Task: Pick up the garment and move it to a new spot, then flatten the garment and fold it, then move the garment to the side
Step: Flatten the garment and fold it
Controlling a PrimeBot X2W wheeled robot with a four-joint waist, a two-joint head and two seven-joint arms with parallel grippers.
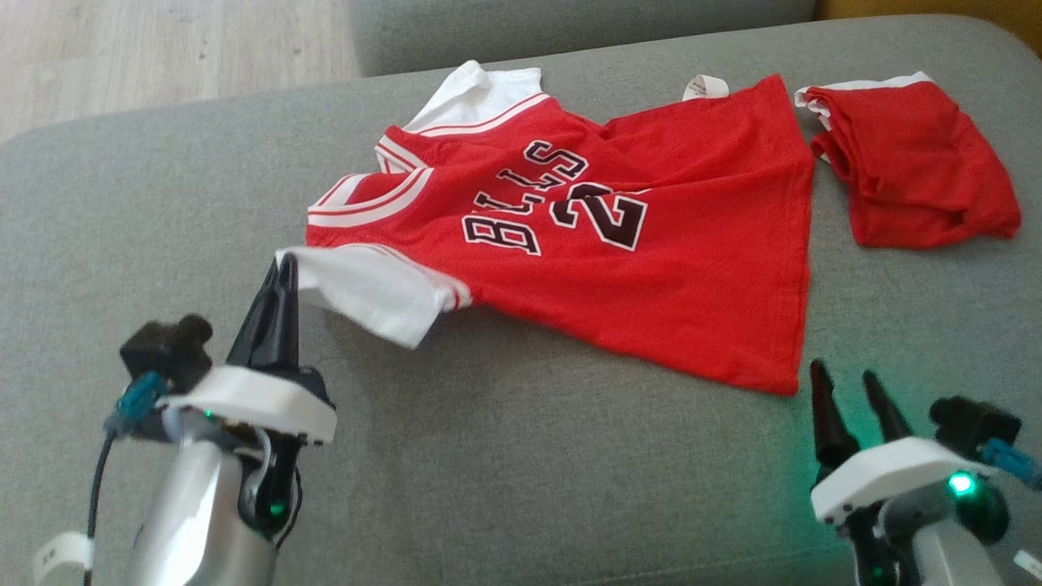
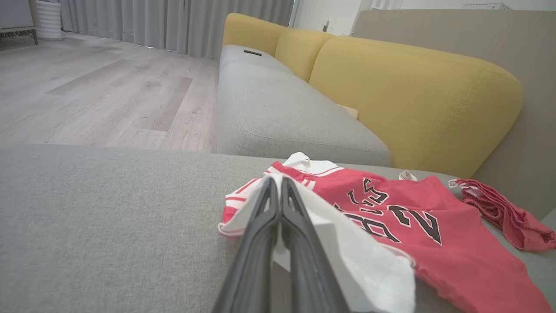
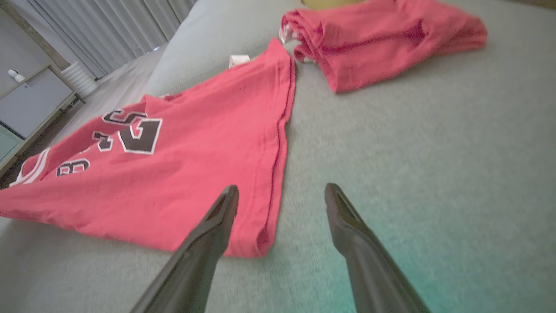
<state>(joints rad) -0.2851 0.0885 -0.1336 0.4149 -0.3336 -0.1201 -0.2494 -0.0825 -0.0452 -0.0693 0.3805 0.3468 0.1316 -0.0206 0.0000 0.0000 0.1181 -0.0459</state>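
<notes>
The garment (image 1: 651,268) is a red jersey with white sleeves and black lettering, spread on the grey sofa cushion (image 1: 505,456). My left gripper (image 1: 285,262) is shut on the edge of its near white sleeve (image 1: 370,289), which lifts slightly off the cushion. In the left wrist view the closed fingers (image 2: 260,217) pinch that white sleeve (image 2: 360,265). My right gripper (image 1: 847,378) stands open just below the jersey's near bottom corner (image 1: 781,382). From the right wrist its left finger (image 3: 217,221) overlaps that corner of the garment (image 3: 173,182).
A second red piece of clothing (image 1: 920,175) lies folded at the right of the cushion, also red clothing (image 3: 382,39) in the right wrist view. Yellow back cushions (image 2: 412,95) and wooden floor (image 2: 100,95) lie beyond.
</notes>
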